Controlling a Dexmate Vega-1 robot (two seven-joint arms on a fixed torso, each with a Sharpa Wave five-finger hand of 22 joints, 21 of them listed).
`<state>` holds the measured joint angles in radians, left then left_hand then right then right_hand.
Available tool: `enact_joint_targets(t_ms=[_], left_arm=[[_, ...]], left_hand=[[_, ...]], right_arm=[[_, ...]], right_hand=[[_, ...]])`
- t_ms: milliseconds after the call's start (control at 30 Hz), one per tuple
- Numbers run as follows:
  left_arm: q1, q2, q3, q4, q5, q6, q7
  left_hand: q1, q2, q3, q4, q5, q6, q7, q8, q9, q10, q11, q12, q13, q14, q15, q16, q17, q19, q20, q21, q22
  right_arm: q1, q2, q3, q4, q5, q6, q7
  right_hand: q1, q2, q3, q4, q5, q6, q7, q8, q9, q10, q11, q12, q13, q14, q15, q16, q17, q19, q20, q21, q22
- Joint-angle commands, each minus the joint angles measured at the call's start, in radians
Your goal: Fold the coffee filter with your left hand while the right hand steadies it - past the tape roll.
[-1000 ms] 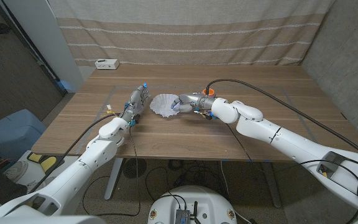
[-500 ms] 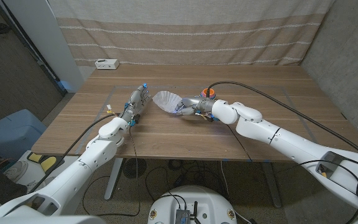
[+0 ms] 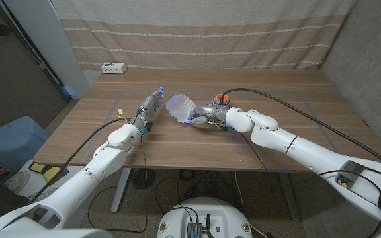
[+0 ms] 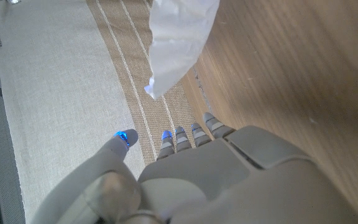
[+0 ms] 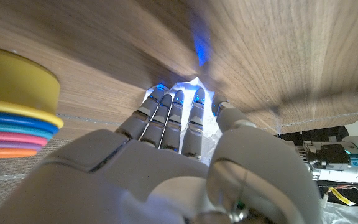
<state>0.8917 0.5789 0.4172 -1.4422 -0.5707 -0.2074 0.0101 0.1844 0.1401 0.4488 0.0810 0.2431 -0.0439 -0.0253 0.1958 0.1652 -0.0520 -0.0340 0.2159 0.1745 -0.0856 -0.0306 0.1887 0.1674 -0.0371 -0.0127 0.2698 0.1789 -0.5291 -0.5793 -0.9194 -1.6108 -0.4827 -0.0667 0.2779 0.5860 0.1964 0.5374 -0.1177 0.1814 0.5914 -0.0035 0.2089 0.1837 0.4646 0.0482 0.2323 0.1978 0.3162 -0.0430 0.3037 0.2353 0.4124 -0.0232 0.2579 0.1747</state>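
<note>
Your right hand [image 3: 200, 118] pinches the white pleated paper coffee filter [image 3: 180, 106], tilted up off the wooden tabletop [image 3: 276, 142]. Your left hand [image 3: 149, 107] is spread and empty beside it. The right wrist view shows the nested cups' stacked coloured bands.

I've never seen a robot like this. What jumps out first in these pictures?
A white ruffled coffee filter stands lifted at mid-table, held by the right hand. The left hand reaches toward it with fingers extended, not touching. A stack of colourful nested cups sits just behind the right hand.

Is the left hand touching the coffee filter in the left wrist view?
No. The left hand has its fingers extended and apart, with the coffee filter clear of the fingertips and a visible gap between them.
</note>
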Motion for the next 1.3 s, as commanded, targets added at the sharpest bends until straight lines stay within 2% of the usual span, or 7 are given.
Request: enact_joint_targets(t_ms=[33,100,333,767,1067,1300], left_arm=[[-0.012,-0.016,0.052,-0.048,0.069,-0.010,0.007],[-0.014,-0.029,0.054,-0.039,0.051,-0.027,-0.014],[-0.028,-0.048,0.061,-0.023,0.028,-0.046,-0.059],[-0.077,-0.018,0.103,-0.041,0.033,0.038,-0.138],[-0.098,-0.041,0.113,-0.002,0.011,0.037,-0.177],[-0.127,-0.076,0.129,0.085,0.023,-0.010,-0.208]], left_hand=[[0.014,0.025,0.012,0.001,-0.003,-0.009,0.008,-0.007,0.005,-0.006,0.000,-0.002,0.004,0.001,0.004,-0.003,0.002,0.002,-0.010,-0.002,0.005],[0.015,0.024,0.015,0.003,-0.006,-0.028,0.002,-0.016,0.005,-0.013,-0.008,-0.008,0.005,-0.005,0.001,-0.007,0.002,0.005,-0.012,-0.003,0.005],[0.014,0.019,0.016,0.004,-0.010,-0.048,0.000,-0.023,0.005,-0.030,-0.011,-0.016,0.005,-0.018,-0.003,-0.012,0.003,0.009,-0.022,-0.006,0.005],[0.003,0.008,0.010,0.013,-0.014,-0.095,-0.002,-0.031,0.005,-0.048,-0.014,-0.024,0.005,-0.031,-0.007,-0.013,0.005,0.013,-0.025,-0.010,0.006],[-0.008,-0.002,0.002,0.020,-0.015,-0.101,-0.004,-0.027,0.005,-0.050,-0.010,-0.024,0.005,-0.032,-0.008,-0.012,0.006,0.027,-0.021,-0.006,0.007],[-0.014,-0.011,-0.004,0.023,-0.016,-0.089,-0.008,-0.020,0.005,-0.042,-0.011,-0.021,0.005,-0.025,-0.009,-0.008,0.006,0.032,-0.020,-0.007,0.007]], right_arm=[[-0.003,-0.007,-0.005,-0.004,0.003,-0.016,0.000],[-0.006,-0.009,-0.003,-0.006,0.007,-0.015,0.000],[-0.013,-0.015,-0.001,-0.015,0.008,-0.014,-0.007],[-0.028,-0.027,0.008,-0.034,0.015,-0.011,-0.011],[-0.043,-0.039,0.018,-0.056,0.020,-0.020,-0.015],[-0.054,-0.047,0.026,-0.071,0.024,-0.032,-0.016]], right_hand=[[0.016,-0.001,0.002,0.010,0.004,0.009,-0.002,-0.002,0.005,0.009,-0.002,-0.005,0.002,0.010,-0.004,0.010,0.005,0.009,0.002,-0.001,0.004],[0.016,-0.001,0.002,0.010,0.004,0.009,-0.002,-0.002,0.005,0.010,-0.002,-0.005,0.002,0.010,-0.003,0.010,0.005,0.010,0.002,-0.001,0.004],[0.018,-0.002,0.001,0.011,0.004,0.009,0.000,-0.004,0.005,0.010,-0.001,-0.006,0.002,0.010,-0.004,0.010,0.006,0.010,0.002,-0.002,0.004],[0.020,-0.002,0.001,0.013,0.004,0.010,0.000,-0.006,0.005,0.011,-0.001,-0.008,0.002,0.010,-0.004,0.011,0.008,0.011,0.002,-0.004,0.004],[0.022,-0.002,0.000,0.014,0.004,0.012,-0.001,-0.007,0.006,0.012,-0.001,-0.009,0.002,0.011,-0.003,0.012,0.009,0.012,0.002,-0.005,0.004],[0.024,-0.002,0.000,0.015,0.004,0.013,-0.001,-0.008,0.006,0.013,0.001,-0.009,0.002,0.011,-0.004,0.013,0.010,0.013,0.001,-0.005,0.005]])
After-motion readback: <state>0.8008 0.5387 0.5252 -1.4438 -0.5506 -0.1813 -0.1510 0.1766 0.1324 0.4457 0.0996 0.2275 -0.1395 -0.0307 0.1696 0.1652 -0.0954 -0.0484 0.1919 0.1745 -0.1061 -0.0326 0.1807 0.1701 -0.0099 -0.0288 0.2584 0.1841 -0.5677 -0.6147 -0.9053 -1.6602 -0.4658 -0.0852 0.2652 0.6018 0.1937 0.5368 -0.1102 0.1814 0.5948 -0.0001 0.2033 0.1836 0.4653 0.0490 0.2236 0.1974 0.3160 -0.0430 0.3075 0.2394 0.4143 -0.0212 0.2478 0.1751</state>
